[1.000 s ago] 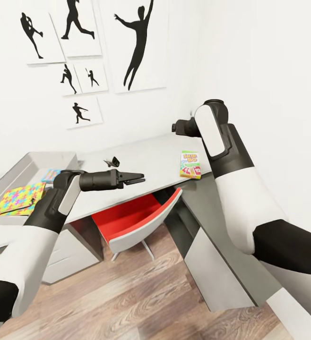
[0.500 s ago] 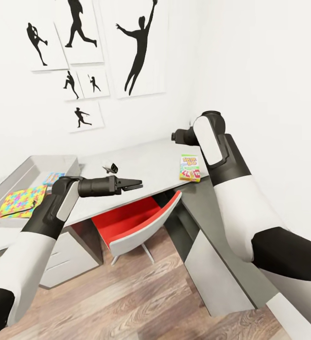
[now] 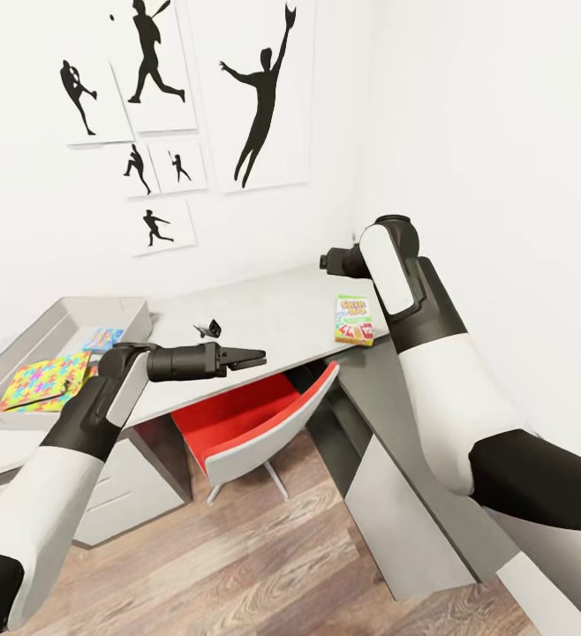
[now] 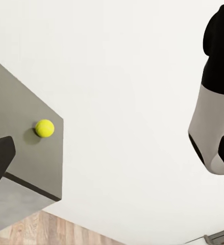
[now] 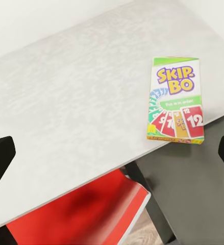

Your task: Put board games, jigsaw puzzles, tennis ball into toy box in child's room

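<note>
The orange-green Skip-Bo board game [image 3: 354, 320] lies flat near the table's [image 3: 273, 305] inner corner, below my right forearm. In the right wrist view the Skip-Bo box [image 5: 175, 106] sits ahead of my open right gripper [image 5: 112, 155], not touched. The grey toy box [image 3: 70, 316] stands at the table's left end, holding a jigsaw puzzle [image 3: 43, 382] and a blue board game [image 3: 103, 338]. My left gripper [image 3: 253, 358] hovers over the table's front edge, open and empty. Its wrist view shows the tennis ball [image 4: 44, 127] on a grey surface, far ahead of the left gripper [image 4: 112, 158].
A red-seated chair [image 3: 255, 415] is tucked under the desk between the drawer unit [image 3: 123, 477] and the desk's grey side panel [image 3: 405, 503]. A small black object [image 3: 209, 329] lies mid-table. Silhouette posters hang on the white wall. Wood floor lies in front.
The whole picture has slid down and a little right, so the camera moved. Both arms keep nearly the same pose, and nothing on the table has shifted.
</note>
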Motion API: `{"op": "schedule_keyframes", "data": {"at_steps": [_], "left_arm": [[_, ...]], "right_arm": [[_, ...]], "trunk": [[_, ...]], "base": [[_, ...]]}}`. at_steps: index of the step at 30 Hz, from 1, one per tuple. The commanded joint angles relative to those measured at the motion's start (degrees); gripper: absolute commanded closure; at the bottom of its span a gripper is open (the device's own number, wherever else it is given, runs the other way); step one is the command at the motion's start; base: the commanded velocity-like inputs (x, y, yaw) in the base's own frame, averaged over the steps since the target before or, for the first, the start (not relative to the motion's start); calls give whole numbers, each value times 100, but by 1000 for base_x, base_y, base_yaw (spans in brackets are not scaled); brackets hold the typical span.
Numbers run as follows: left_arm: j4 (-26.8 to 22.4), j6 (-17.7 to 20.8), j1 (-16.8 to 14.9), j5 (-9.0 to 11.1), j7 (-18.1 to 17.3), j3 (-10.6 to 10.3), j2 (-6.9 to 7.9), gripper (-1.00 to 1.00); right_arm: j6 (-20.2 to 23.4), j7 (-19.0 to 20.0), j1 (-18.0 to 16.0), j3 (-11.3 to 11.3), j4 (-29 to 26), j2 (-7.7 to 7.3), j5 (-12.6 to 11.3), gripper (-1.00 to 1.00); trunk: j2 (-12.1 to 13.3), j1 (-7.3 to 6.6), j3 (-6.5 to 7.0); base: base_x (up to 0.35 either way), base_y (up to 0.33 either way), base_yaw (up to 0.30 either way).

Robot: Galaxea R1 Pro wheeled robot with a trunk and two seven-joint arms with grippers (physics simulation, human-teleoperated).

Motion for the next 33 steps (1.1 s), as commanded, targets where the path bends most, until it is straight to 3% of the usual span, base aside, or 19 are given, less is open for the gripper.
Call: {"op": "schedule_keyframes", "data": {"at_steps": [1, 15, 33], "left_arm": [[1, 33, 6, 15, -9, -11, 5, -100], [1, -26, 427, -43, 92, -4, 6, -100], [1, -49, 548, -47, 98, -2, 14, -100]], "right_arm": [[11, -59, -5, 5, -1, 0, -55, -100], [11, -46, 183, 5, -10, 0, -51, -100], [6, -50, 280, 6, -181, 0, -55, -100]], "trunk": [[-10, 4, -1], [-10, 4, 123], [-10, 4, 133]], "base": [[0, 0, 0], [0, 0, 0], [0, 0, 0]]}}
